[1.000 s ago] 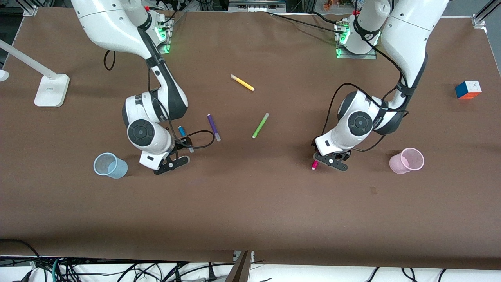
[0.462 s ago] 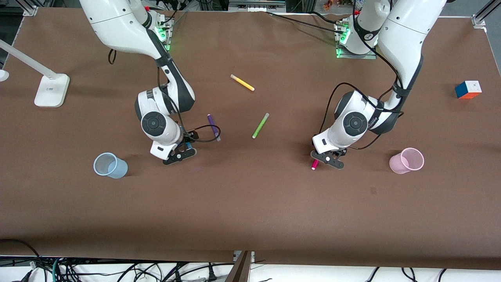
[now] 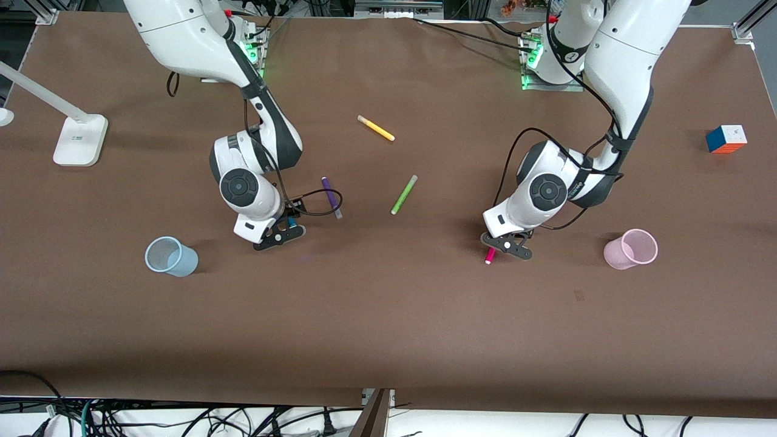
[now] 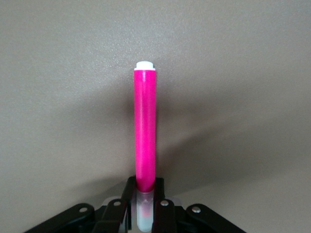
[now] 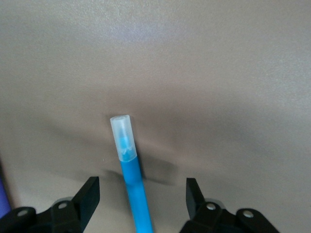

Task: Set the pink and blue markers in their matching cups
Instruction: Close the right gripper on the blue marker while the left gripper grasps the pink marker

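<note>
Your left gripper point(image 3: 507, 245) is down at the table, clamped on the pink marker point(image 3: 488, 256); in the left wrist view the fingers point(image 4: 156, 194) pinch the marker's pale cap end, and the magenta barrel point(image 4: 145, 131) runs straight out from them, lying on the brown table point(image 3: 388, 315). The pink cup point(image 3: 631, 249) stands upright on the table toward the left arm's end, apart from that gripper. Your right gripper point(image 3: 279, 235) is also low at the table, astride the blue marker point(image 3: 292, 222); in the right wrist view its jaws stand wide, one finger point(image 5: 90, 194) on each side of the blue barrel point(image 5: 133, 184) with clear gaps, so nothing is held there, and the marker's greyish cap points away from the gripper. The blue cup point(image 3: 170, 257) stands upright toward the right arm's end, apart from that gripper. Elsewhere you have a purple pen point(image 3: 331, 196) just beside the right gripper, a green pen point(image 3: 403, 194) near the table's middle, a yellow pen point(image 3: 376, 128) farther from the front camera, a colour cube point(image 3: 726, 139) at the left arm's end and a white lamp base point(image 3: 79, 139) at the right arm's end
</note>
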